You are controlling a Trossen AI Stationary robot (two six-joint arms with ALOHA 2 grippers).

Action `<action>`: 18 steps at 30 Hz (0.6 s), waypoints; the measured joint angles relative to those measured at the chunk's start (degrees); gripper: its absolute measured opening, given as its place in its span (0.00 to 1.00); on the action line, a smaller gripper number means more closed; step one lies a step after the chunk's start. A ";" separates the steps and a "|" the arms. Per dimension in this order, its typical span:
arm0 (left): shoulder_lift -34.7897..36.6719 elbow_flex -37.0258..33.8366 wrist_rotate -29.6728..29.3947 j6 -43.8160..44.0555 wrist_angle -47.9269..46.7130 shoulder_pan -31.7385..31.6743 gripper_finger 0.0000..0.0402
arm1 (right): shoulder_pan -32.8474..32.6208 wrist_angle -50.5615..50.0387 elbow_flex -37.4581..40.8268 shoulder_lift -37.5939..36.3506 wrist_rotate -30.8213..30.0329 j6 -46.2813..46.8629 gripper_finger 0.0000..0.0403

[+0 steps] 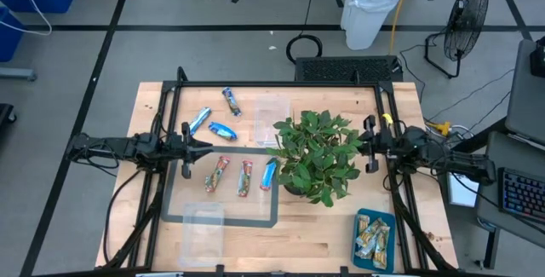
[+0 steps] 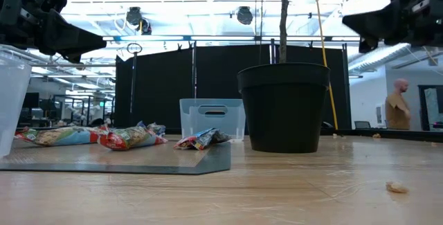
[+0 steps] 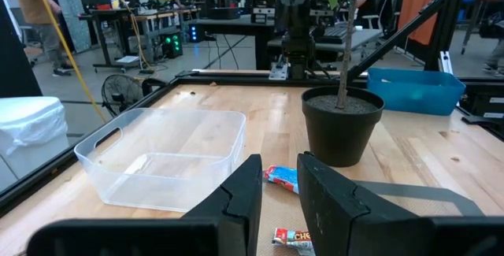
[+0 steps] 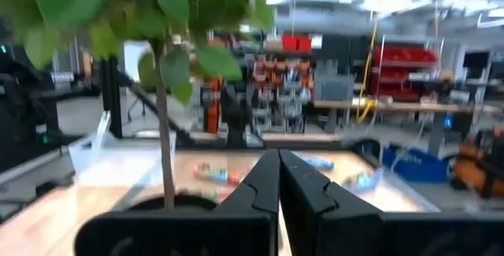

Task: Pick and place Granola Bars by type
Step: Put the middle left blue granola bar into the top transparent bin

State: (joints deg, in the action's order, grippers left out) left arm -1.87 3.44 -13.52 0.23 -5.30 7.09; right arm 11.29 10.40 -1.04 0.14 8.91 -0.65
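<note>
Since the left gripper point(image 1: 204, 147) (fingers slightly apart, empty) hovers beside the red-and-tan bars point(image 1: 220, 174), it's nearer them than the shut right gripper point(image 1: 361, 147).

We get the high view straight down over the whole tabletop point(image 1: 341, 234). Low view sits at tabletop height, close, facing the room. Each wrist view looks level past its own fingers toward the middle. All four share the potted plant point(image 1: 315, 153).
</note>
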 joint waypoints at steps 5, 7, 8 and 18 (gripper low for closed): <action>0.00 0.00 0.00 0.00 0.00 0.00 0.22 | 0.00 0.29 -0.06 0.26 -0.04 -0.37 0.00; 0.00 0.00 0.00 0.00 -0.01 0.00 0.22 | 0.00 0.55 -0.02 0.24 -0.07 -0.24 0.00; 0.00 0.00 0.00 0.00 0.00 0.02 0.22 | 0.00 -0.08 -0.02 0.28 -0.28 -0.13 0.00; 0.00 0.00 0.00 0.00 -0.01 0.01 0.22 | -0.15 -3.77 0.09 2.53 -2.89 2.78 0.00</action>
State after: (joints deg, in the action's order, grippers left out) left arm -1.87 3.44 -13.52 0.23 -5.31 7.10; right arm 11.14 6.62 -0.95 2.68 6.02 2.13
